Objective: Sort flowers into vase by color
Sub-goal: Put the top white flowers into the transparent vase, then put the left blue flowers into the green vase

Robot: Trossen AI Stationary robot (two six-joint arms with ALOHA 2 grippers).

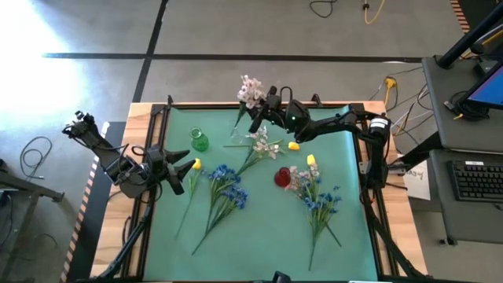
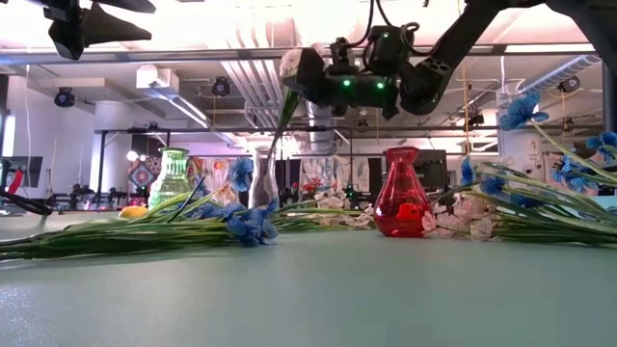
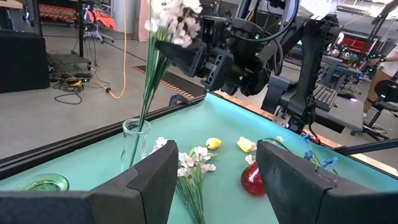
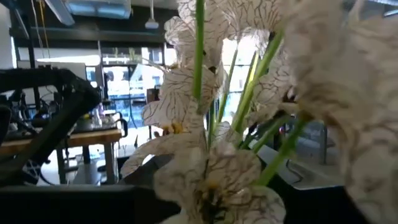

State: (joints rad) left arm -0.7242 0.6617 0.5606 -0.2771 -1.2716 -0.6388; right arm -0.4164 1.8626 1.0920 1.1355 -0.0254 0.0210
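My right gripper (image 1: 263, 110) is over the far middle of the green mat, opening on a pale pink-white blossom spray (image 1: 250, 90). The spray's green stalk runs down into a clear glass vase (image 3: 133, 146), which also shows in the low view (image 2: 262, 178). Its blossoms (image 4: 205, 143) fill the right wrist view and hide the fingers there. My left gripper (image 1: 182, 167) is open and holds nothing. It hovers at the mat's left side beside a yellow bud (image 1: 195, 163). A green vase (image 1: 200, 141) and a red vase (image 1: 282, 178) stand on the mat. My right gripper is letting go of the spray's stalk just below the blossoms (image 3: 159, 53), the two fingers opening. The fingers come about level from the table's right side and lie across the stalk. The spray stands tilted, its lower stalk end (image 3: 138, 127) inside the clear vase's mouth.
Loose stems lie on the mat: blue clusters (image 1: 225, 189), another pink-white spray (image 1: 263, 145), yellow buds (image 1: 293, 145) and a mixed bunch (image 1: 318, 196) by the red vase. The near part of the mat (image 1: 259, 251) is bare. A desk with a keyboard (image 1: 475, 179) stands to the right.
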